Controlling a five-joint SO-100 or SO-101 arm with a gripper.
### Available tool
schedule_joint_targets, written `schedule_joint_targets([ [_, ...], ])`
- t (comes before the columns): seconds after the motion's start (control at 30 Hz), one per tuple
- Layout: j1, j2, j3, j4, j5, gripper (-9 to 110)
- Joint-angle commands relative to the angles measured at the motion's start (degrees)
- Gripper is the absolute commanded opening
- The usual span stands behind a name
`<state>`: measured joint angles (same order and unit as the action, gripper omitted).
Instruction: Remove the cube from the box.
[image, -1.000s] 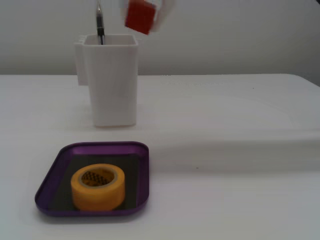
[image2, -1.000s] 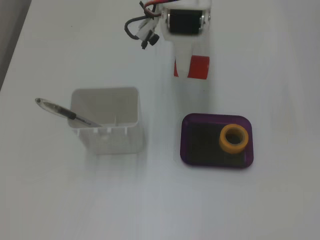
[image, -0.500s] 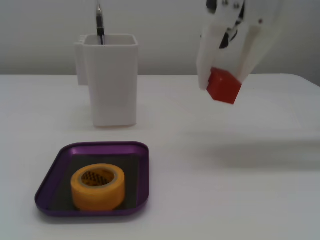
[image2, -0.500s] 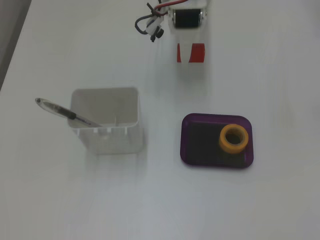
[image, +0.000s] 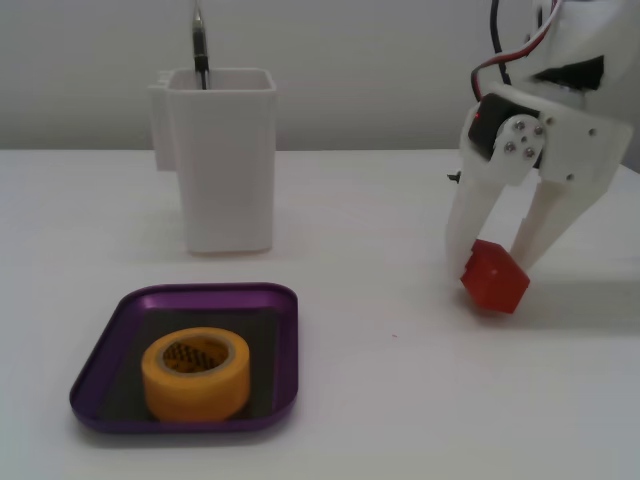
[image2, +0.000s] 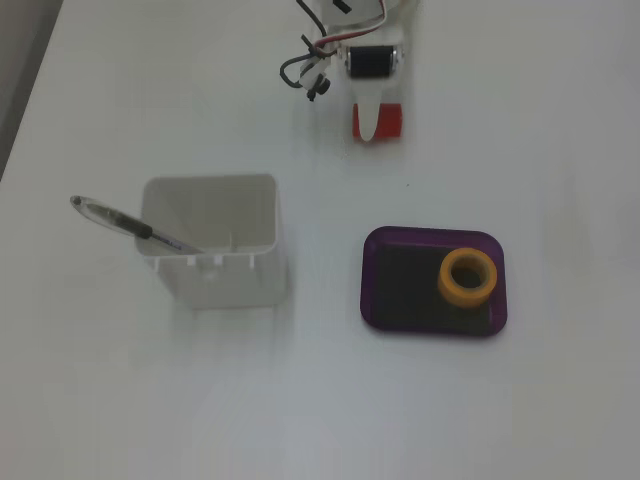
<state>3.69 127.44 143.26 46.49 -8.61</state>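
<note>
The red cube (image: 495, 277) is outside the box, tilted between the two white fingers of my gripper (image: 492, 262) at the right of a fixed view, at or just above the table. In the fixed view from above, the cube (image2: 386, 122) lies under the gripper (image2: 372, 130), up and left of the box. The box is a shallow purple tray (image: 287, 330) with a dark inside, and it also shows from above (image2: 371, 285). It holds only a yellow tape roll (image: 196, 373).
A tall white square container (image: 222, 160) with a pen (image: 200, 45) in it stands behind the tray; from above the container (image2: 215, 255) is left of the tray. The tape roll (image2: 469, 277) sits at the tray's right side in that view.
</note>
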Motion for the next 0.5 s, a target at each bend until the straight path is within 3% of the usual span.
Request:
schedule_joint_targets([
  [0.0,-0.4,1.4,-0.5,-1.0,0.9,-1],
  [0.2,-2.2,2.1,-0.4,-0.5,2.2,9],
  [0.47,-7.8,2.1,-1.1,-0.8,11.8,22],
])
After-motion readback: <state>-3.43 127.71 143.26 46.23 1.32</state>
